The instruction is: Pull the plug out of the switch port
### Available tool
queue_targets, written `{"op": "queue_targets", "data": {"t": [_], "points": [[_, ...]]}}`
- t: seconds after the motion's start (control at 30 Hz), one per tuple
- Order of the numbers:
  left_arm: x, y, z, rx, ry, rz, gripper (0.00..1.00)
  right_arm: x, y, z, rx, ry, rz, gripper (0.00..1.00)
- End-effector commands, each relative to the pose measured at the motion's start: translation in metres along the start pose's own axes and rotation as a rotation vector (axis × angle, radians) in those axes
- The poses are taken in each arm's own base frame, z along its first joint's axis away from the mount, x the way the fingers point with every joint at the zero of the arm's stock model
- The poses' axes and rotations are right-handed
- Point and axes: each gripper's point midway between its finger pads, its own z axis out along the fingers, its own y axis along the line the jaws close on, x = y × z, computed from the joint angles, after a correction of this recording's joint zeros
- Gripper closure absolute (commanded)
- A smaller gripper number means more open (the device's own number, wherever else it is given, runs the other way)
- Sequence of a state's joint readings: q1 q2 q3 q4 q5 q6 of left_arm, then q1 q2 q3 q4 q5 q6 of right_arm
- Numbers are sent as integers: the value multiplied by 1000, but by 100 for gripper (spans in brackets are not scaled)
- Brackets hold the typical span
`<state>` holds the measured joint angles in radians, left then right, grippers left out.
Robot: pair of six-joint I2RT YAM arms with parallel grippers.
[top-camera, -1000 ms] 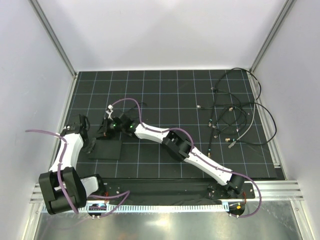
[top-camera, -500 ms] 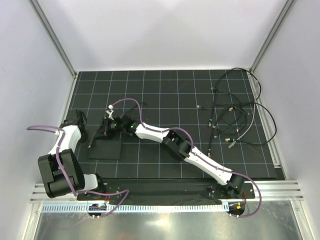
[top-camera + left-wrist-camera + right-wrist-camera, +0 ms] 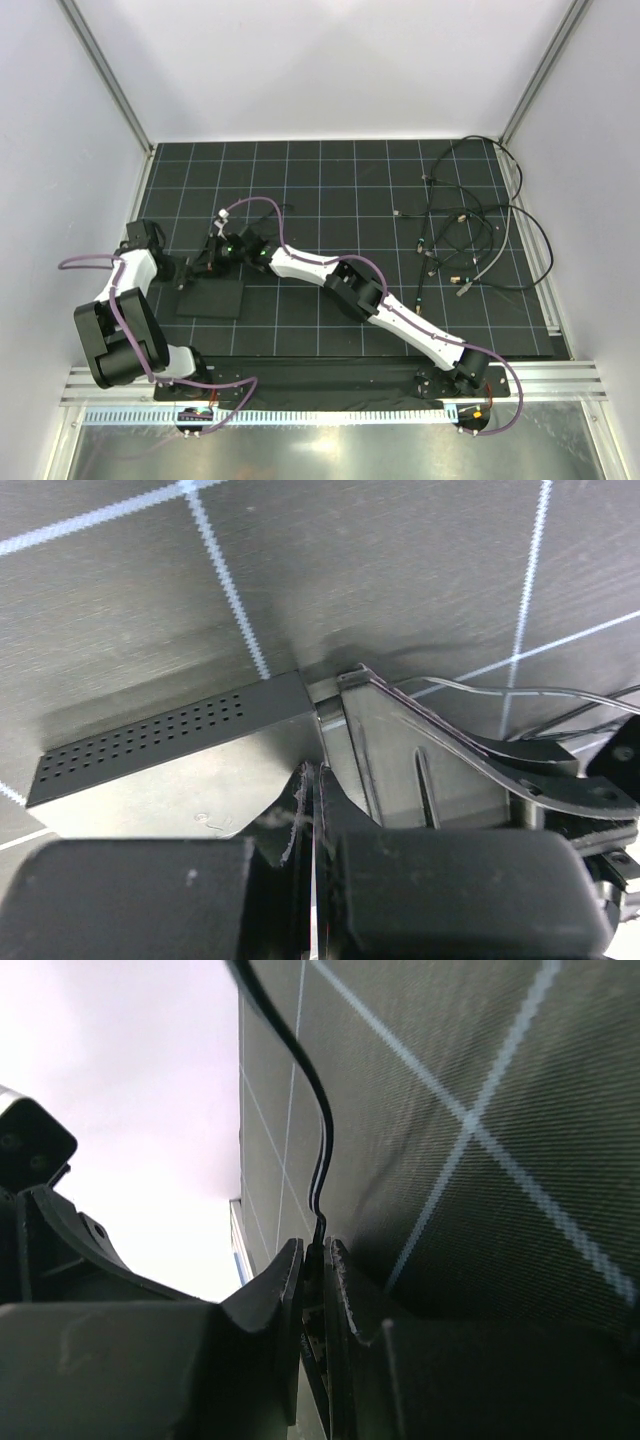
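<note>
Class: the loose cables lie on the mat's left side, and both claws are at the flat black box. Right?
No. The top external view shows the loose cables on the right side of the mat; the left claw and right claw are at the flat black box.

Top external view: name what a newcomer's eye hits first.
The right arm, stretched diagonally across the gridded mat to the flat black box at the left, stands out first. Its right gripper pinches a thin black cable there. A loose cable tangle lies far right.

white walls (image 3: 330,70) around a black gridded mat (image 3: 350,180) — evenly lit
</note>
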<state>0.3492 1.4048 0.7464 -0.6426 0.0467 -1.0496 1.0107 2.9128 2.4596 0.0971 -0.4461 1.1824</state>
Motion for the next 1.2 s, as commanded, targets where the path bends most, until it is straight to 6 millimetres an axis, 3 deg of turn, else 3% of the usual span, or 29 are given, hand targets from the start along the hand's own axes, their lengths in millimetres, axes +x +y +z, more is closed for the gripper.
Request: {"op": "queue_targets", "data": {"t": [0.0,0.1,0.27,0.5,0.63,0.77,0.93,1.0,1.03,1.17], "points": [[41,116,32,-414,98,27,100,-52,-53,0,152,-220,24,99],[34,117,29,-416,74,31,100,-61,-50,1,149,-251,12,99],[33,119,29,-423,73,24,100,-76,-27,1,76,-318,-99,99],[33,120,32,-443,89,37,100,-71,-7,0,-9,-328,-82,99],[33,121,32,-450,83,30,100,-99,18,-10,-138,-431,-16,99],[33,121,32,-452,82,27,100,-127,12,-23,-139,-513,82,99],[34,122,33,-464,94,30,100,-131,-8,-24,-85,-550,177,99],[34,122,34,-467,97,32,100,-136,-19,-23,-30,-580,137,99],[34,122,34,-467,97,32,100,-142,-6,-24,-43,-584,98,99],[34,122,34,-469,98,33,100,-142,-5,-21,29,-583,-76,99]]}}
